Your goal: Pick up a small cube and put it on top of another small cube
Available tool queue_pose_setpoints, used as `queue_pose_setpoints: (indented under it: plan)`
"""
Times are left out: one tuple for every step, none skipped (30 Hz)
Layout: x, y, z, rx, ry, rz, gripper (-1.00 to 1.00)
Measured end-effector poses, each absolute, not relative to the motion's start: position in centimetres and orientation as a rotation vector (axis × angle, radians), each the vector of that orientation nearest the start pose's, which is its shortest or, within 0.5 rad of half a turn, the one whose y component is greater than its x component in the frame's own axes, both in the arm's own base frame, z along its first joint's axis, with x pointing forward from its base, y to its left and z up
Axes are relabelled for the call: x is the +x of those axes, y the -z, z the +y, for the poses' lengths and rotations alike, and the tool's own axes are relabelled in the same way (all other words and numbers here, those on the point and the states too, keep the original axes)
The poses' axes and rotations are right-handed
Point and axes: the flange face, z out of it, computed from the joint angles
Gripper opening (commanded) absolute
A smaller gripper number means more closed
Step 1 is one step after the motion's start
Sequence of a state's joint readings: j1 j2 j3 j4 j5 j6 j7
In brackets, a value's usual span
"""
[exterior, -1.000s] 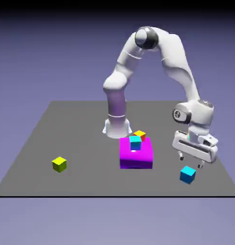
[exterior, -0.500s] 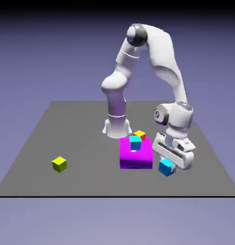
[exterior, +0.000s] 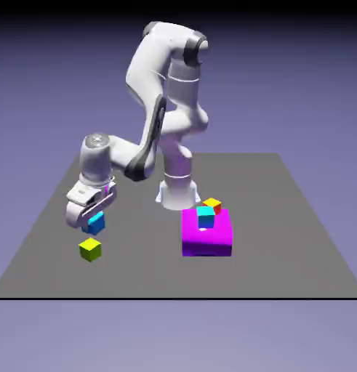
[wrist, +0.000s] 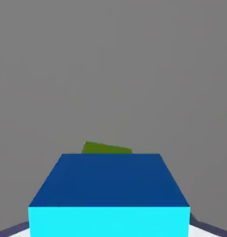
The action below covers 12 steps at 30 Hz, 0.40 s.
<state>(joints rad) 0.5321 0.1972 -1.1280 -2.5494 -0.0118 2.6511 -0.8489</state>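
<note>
I have the pincer [exterior: 94, 218] clamped tight on the cyan cube [exterior: 95, 223], carrying it clear of the bench [exterior: 283, 218]. The yellow cube [exterior: 90, 249] sits on the bench just below, at about six o'clock from the held cube, with a small gap between them. In the hand view the cyan cube [wrist: 108, 194] fills the lower frame and a sliver of the yellow cube [wrist: 106, 148] peeks past its far edge. The second cyan cube [exterior: 205, 216] rests on the magenta block [exterior: 206, 234], well off at three o'clock.
</note>
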Motion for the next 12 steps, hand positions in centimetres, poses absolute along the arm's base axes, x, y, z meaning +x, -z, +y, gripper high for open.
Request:
queue_pose_setpoints:
  plan:
    - [37.2, -23.6, -26.8, -3.257, -0.178, -0.448, -1.00]
    - [37.3, -23.1, -26.9, -3.259, -0.176, -0.450, -1.00]
    - [37.3, -22.5, -27.0, -3.260, -0.175, -0.451, -1.00]
    - [37.3, -21.9, -27.1, -3.261, -0.175, -0.452, -1.00]
    - [37.2, -21.3, -27.1, -3.261, -0.175, -0.452, -1.00]
    - [37.1, -20.6, -27.2, -3.260, -0.176, -0.451, -1.00]
    - [37.1, -19.8, -27.3, -3.258, -0.177, -0.450, -1.00]
    - [36.9, -19.1, -27.4, -3.256, -0.179, -0.449, -1.00]
    - [36.8, -18.2, -27.4, -3.254, -0.181, -0.446, -1.00]
    - [36.6, -17.6, -27.4, -3.251, -0.183, -0.444, 1.00]
    - [36.6, -17.6, -27.4, -3.252, -0.182, -0.444, 1.00]
    - [36.6, -17.6, -27.4, -3.252, -0.182, -0.444, 1.00]
